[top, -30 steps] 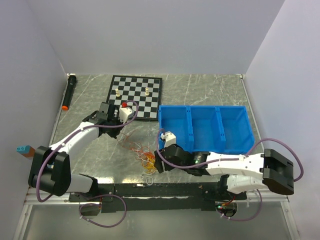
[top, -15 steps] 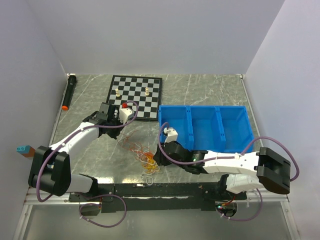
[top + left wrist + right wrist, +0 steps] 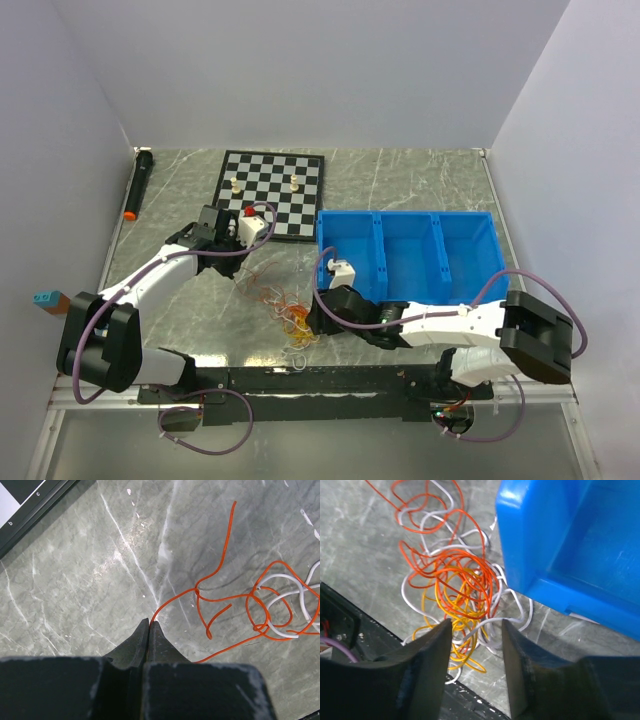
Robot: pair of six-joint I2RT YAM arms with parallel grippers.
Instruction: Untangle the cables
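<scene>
The cables (image 3: 292, 316) lie in a tangled heap of orange, yellow and white cords on the marble table near the front edge. In the right wrist view the heap (image 3: 457, 587) lies just ahead of my open right gripper (image 3: 476, 625), whose jaws straddle white and yellow strands. My right gripper (image 3: 318, 318) sits at the heap's right side. My left gripper (image 3: 150, 622) is shut on an orange cable (image 3: 200, 594) that runs right to loops mixed with white cord (image 3: 285, 592). In the top view the left gripper (image 3: 240, 272) is left of the heap.
A blue three-compartment bin (image 3: 410, 256) stands right of the heap, its corner (image 3: 560, 540) close to my right gripper. A chessboard (image 3: 272, 195) with a few pieces lies behind. A black marker (image 3: 137, 182) lies at far left. The black front rail (image 3: 350, 630) borders the heap.
My right gripper has moved left and forward, closer onto the tangled heap. The left arm and its orange cable have not visibly moved.
</scene>
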